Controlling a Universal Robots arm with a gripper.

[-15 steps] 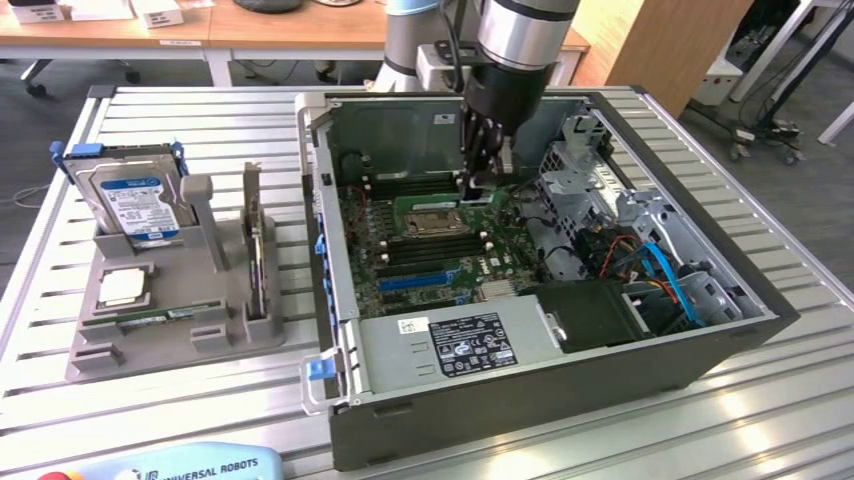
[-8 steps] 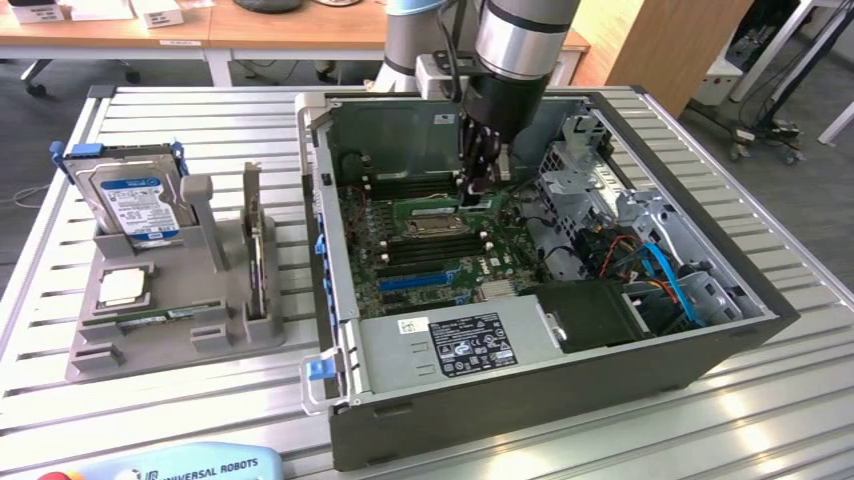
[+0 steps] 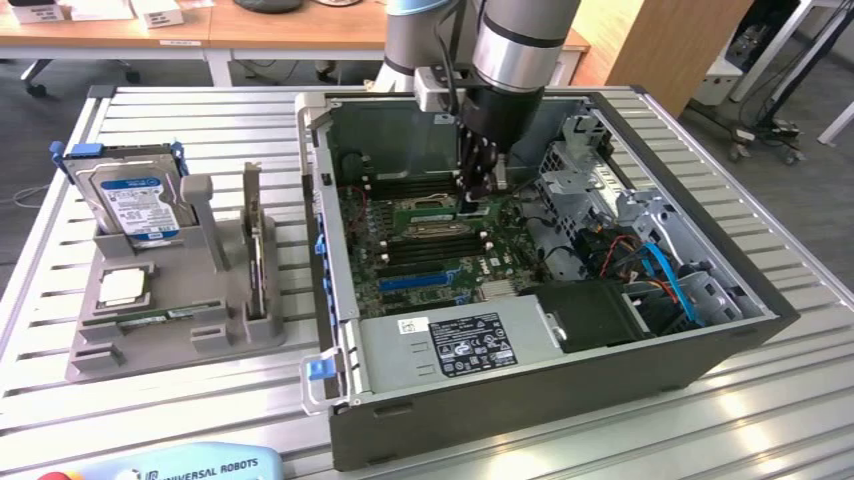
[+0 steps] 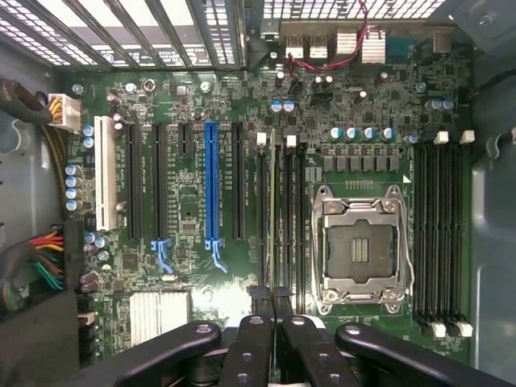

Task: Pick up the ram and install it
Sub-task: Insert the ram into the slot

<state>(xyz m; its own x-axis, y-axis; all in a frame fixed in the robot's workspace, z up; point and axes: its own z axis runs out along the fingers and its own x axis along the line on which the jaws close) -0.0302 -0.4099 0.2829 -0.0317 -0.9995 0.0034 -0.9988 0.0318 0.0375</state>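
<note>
The ram [image 3: 158, 320] seems to be the narrow green strip in the hand, with another lying flat in the front groove of the grey holder [image 3: 200, 338], which stands on the slatted metal tabletop [image 3: 80, 400] at the exterior view's left. It is small there, and its label cannot be made out. Just behind it in the same holder sits a square silver processor chip [image 3: 120, 287]. Behind that, a silver hard drive [image 3: 134, 200] with a blue label leans upright. A thin board [image 3: 252, 235] stands on edge in the holder's side nearest the computer case [image 3: 534, 410].

The case lies open on the tabletop beside the holder, with its motherboard [image 3: 414, 262] facing up. The arm [image 3: 521, 50] reaches down into it, and the hand [image 3: 477, 200] holds the ram. It hangs over the board close to the empty processor socket [image 3: 434, 232]. In the wrist view the hand [image 4: 274, 294] has its black fingers [image 4: 251, 347] drawn together, all but closed. The ram is pinched between them. Below them run the long black memory slots [image 4: 288, 218], between a blue expansion slot [image 4: 212, 185] and the socket [image 4: 359, 254].
</note>
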